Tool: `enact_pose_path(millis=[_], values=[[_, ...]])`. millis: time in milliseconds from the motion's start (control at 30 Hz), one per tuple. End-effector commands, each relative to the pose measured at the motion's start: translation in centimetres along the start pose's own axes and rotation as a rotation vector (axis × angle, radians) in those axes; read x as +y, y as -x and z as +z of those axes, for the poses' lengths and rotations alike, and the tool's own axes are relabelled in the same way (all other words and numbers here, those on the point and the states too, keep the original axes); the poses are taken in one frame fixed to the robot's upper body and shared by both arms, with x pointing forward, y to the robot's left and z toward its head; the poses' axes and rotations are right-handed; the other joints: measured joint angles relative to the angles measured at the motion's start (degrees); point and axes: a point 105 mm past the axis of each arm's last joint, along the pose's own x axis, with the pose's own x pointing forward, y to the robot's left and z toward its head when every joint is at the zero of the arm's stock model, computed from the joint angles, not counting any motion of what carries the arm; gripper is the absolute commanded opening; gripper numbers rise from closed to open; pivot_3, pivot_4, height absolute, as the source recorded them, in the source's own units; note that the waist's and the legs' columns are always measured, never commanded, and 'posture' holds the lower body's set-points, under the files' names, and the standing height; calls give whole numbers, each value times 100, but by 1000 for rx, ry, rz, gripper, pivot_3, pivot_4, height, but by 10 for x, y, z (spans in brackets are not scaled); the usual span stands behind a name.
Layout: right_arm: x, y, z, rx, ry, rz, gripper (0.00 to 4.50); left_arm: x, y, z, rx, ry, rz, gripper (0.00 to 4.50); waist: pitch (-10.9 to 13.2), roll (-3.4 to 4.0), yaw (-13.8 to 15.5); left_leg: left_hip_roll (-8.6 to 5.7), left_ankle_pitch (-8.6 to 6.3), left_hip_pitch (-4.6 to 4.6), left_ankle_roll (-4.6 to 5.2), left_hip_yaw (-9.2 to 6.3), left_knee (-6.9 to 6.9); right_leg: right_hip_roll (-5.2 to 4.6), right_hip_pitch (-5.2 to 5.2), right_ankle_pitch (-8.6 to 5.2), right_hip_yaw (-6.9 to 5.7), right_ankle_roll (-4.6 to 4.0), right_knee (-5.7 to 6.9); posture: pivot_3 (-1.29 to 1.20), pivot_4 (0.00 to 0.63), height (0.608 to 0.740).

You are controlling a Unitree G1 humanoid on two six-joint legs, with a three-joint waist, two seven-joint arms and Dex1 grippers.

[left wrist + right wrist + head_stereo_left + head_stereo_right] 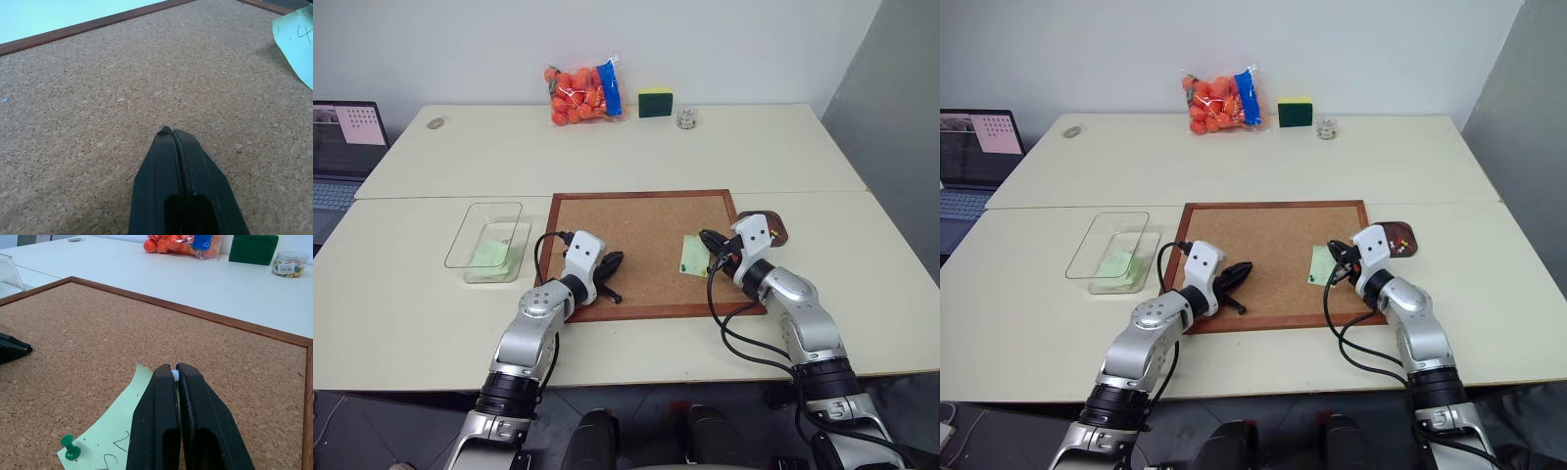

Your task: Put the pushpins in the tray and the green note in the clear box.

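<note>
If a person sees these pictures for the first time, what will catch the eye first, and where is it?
The large corkboard lies in the middle of the table, with both arms over its near edge. On its right side lies a green note with a green pushpin standing in it, and the right gripper just above is shut on a white pushpin. At the far table edge, a bag of orange balls stands out.
</note>
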Motion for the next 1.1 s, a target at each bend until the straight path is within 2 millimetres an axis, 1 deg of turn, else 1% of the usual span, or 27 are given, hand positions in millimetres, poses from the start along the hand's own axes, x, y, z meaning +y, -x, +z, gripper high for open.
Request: enact_pose_path(millis=[33, 133, 200, 367, 467, 600, 833, 1100], values=[[-1, 2, 8, -11, 76, 7, 17, -8, -1, -15, 55, 17, -24, 0, 0, 0, 0, 0, 0, 0, 0, 0, 0, 0, 0, 0, 0, 0, 0, 0, 150, 740], [5, 5, -5, 54, 129, 45, 17, -8, -1, -15, 55, 16, -26, 0, 0, 0, 2, -2, 0, -1, 0, 0, 0, -1, 1, 0, 0, 0, -3, 0, 150, 740], [9, 7, -8, 62, 133, 68, 17, -8, -1, -15, 55, 15, -27, 0, 0, 0, 2, -1, 0, 0, 0, 0, -1, -1, 1, 0, 0, 0, -4, 0, 150, 740], [12, 8, -4, 41, 122, 83, 17, -8, -2, -15, 58, 7, -26, 0, 1, -2, 2, -1, 0, 0, 0, 0, -2, -1, 2, -1, -1, 0, -5, 0, 150, 740], [12, 9, 3, 8, 117, 83, 17, -11, -2, -16, 57, 8, -28, 0, 1, -2, 4, -1, 0, -1, 0, -1, -3, -1, 2, -1, -2, 0, -7, 0, 150, 740], [6, 9, 8, -14, 123, 54, 17, -11, -3, -15, 54, 11, -28, 0, 1, -2, 5, -1, 0, -1, 0, -1, -2, -1, 2, -1, -2, 0, -7, 0, 150, 740], [-11, 7, 22, -71, 147, -35, 17, -11, -3, -15, 51, 13, -24, 0, 1, -2, 14, -1, 0, -2, 0, -2, -2, -1, 2, -1, -3, 1, -8, 0, 150, 740], [-18, 6, 24, -79, 137, -67, 17, -11, -3, -16, 51, 14, -21, 0, 1, -2, 23, -1, 0, -2, 0, -1, -3, -2, 3, -1, -2, 1, -11, 0, 150, 740]])
